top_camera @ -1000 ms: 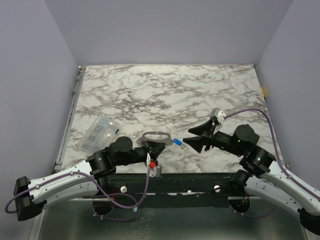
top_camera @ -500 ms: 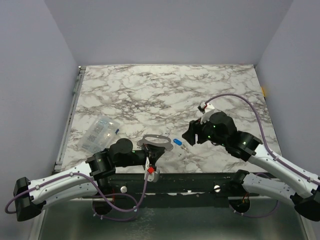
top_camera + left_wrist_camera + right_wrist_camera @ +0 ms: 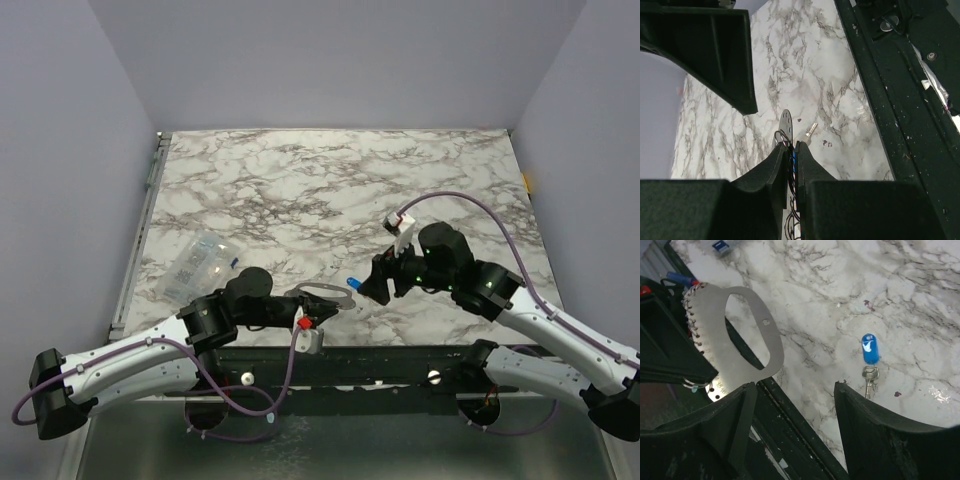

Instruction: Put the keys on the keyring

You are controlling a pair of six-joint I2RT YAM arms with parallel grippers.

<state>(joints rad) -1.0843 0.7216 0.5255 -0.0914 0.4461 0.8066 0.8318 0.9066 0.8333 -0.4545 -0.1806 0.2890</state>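
Note:
The keyring is a flat pale grey metal plate with a wide oval opening and small wire loops along one edge. My left gripper is shut on its edge and holds it high above the table, near the front edge. In the left wrist view the plate and a wire loop stick out past the pinched fingertips. A blue-headed key with a small silver key at its end lies on the marble. My right gripper hangs open high above it, empty.
A clear plastic packet with printed marks lies at the table's left. The black front rail of the table runs under both grippers. A silver key shows on the marble just past the left fingertips.
My right gripper has come down, still well above the blue-headed key, and opened wider. The left gripper has carried the keyring nearer the front edge.

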